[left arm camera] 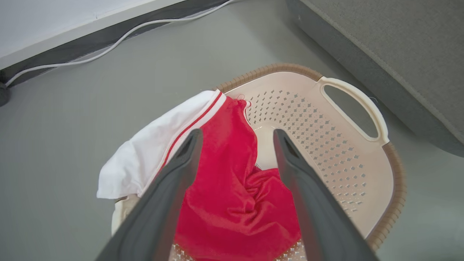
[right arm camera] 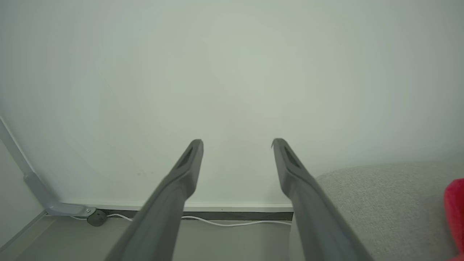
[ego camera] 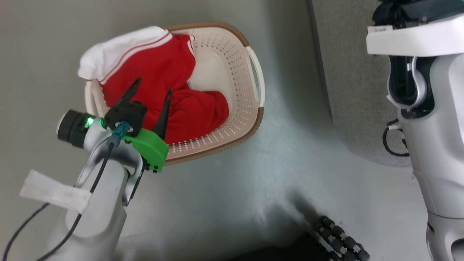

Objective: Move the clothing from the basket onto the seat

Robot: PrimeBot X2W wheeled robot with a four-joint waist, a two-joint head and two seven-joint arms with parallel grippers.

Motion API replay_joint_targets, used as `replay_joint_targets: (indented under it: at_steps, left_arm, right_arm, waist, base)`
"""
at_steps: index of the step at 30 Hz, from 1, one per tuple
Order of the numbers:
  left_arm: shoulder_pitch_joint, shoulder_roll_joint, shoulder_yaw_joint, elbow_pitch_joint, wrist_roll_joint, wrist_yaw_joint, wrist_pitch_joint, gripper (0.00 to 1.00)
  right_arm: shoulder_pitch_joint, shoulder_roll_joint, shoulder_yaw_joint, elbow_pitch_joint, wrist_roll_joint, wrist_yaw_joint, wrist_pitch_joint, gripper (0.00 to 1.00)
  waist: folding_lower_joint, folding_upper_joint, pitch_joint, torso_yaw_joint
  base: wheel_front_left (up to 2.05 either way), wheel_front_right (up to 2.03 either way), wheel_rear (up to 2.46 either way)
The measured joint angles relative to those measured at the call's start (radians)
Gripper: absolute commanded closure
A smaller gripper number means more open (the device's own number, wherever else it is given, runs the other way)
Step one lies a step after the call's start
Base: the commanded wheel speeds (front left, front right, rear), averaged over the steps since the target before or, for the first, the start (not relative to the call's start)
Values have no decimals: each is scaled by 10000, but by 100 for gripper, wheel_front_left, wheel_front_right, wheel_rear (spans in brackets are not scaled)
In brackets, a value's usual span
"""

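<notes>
Red clothing (ego camera: 159,65) with a white band fills the left half of the cream basket (ego camera: 239,72), which stands on the grey floor. The white part hangs over the basket's far left rim. My left gripper (ego camera: 154,86) hovers well above the red fabric, open, with nothing between its fingers. In the left wrist view, the left gripper (left arm camera: 237,134) points down at the clothing (left arm camera: 232,203) inside the basket (left arm camera: 395,174). The grey seat (ego camera: 348,72) is to the basket's right. My right gripper (right arm camera: 237,143) stands open and empty, facing a wall. A red piece of clothing (right arm camera: 455,214) lies on the seat (right arm camera: 380,203).
A white cable (left arm camera: 108,47) runs along the foot of the wall behind the basket. My pale right forearm (ego camera: 435,145) stands in front of the seat. A black roller wheel (ego camera: 340,239) of my base sits at the bottom of the head view.
</notes>
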Motion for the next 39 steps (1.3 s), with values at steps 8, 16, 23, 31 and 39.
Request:
replay_joint_targets:
  at_steps: [8, 16, 23, 31, 39]
  left_arm:
    - [-998, 40, -453, 554, 535, -253, 211, 0]
    - [-1399, 209, -554, 1231, 782, -332, 259, 0]
    - [-1742, 339, -545, 1952, 951, -334, 508, 0]
    - [-1924, 625, -309, 2625, 1081, -153, 836, 0]
    - [-2346, 949, -360, 2999, 1720, 334, 932, 0]
  right_arm:
    - [-787, 201, -21, -113, -2, 40, -13, 0]
    - [-1217, 577, 150, 82, 0, 188, -31, 0]
    - [-1521, 742, 161, 251, 0, 270, -58, 0]
    - [-1706, 917, 196, 324, 13, 314, -58, 0]
    - [-1740, 1022, 84, 303, 13, 364, -58, 0]
  waist:
    - [1, 0, 1129, -317]
    - [0, 0, 1914, -669]
    - [0, 1, 2361, -1108]
    - [-1, 0, 2647, -1478]
    - [0, 0, 2873, -1739]
  base:
    - [0, 0, 0]
    - [0, 0, 0]
    - [0, 0, 0]
    - [0, 0, 0]
    - [0, 0, 0]
